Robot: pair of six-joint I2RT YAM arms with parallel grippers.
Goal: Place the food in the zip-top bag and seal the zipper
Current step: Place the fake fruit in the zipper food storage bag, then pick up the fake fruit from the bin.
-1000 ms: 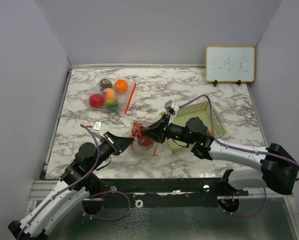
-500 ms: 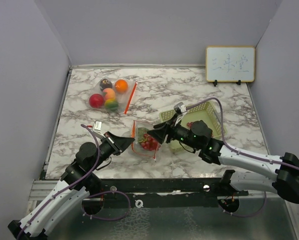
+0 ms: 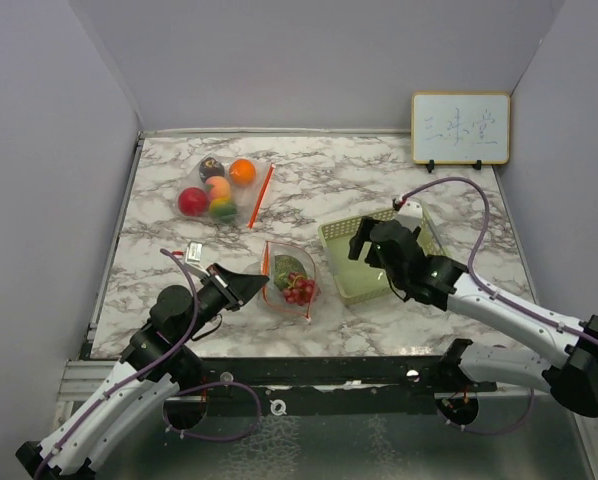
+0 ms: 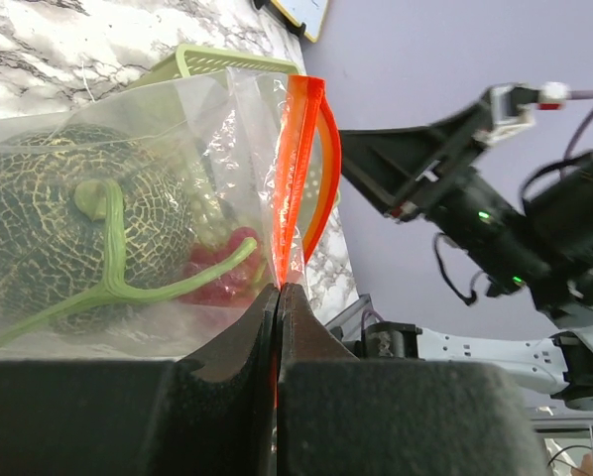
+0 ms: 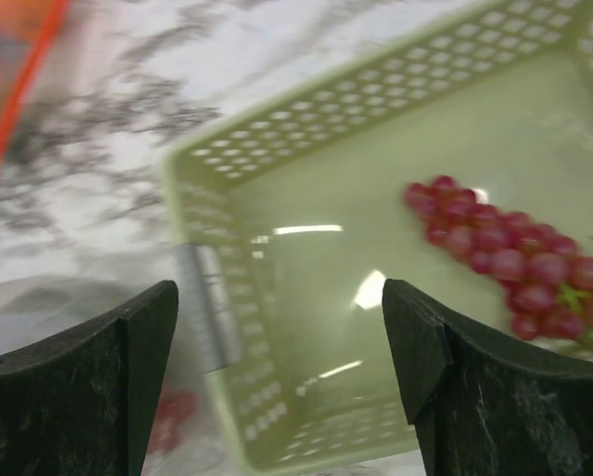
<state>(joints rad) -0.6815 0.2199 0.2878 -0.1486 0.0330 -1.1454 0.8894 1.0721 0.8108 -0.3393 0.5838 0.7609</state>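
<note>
A clear zip-top bag (image 3: 291,282) with an orange zipper (image 4: 296,169) lies at the front centre, its mouth open. Inside it are a green netted melon (image 4: 68,228) and red grapes (image 4: 222,268). My left gripper (image 3: 257,285) is shut on the bag's zipper edge (image 4: 277,293). To the right, my right gripper (image 3: 362,245) hangs open and empty over the pale green basket (image 3: 359,285). In the right wrist view that gripper (image 5: 282,367) is spread wide above the basket floor, where another bunch of red grapes (image 5: 505,253) lies.
At the back left a second clear bag with an orange zipper (image 3: 262,195) holds a red apple (image 3: 192,201), an orange (image 3: 242,172), a dark purple fruit (image 3: 211,167) and a peach fruit (image 3: 217,187). A small whiteboard (image 3: 460,128) stands at the back right.
My right gripper opened at the bag's mouth, left the grapes inside, and pulled back right over the basket. The left gripper kept its hold on the bag.
</note>
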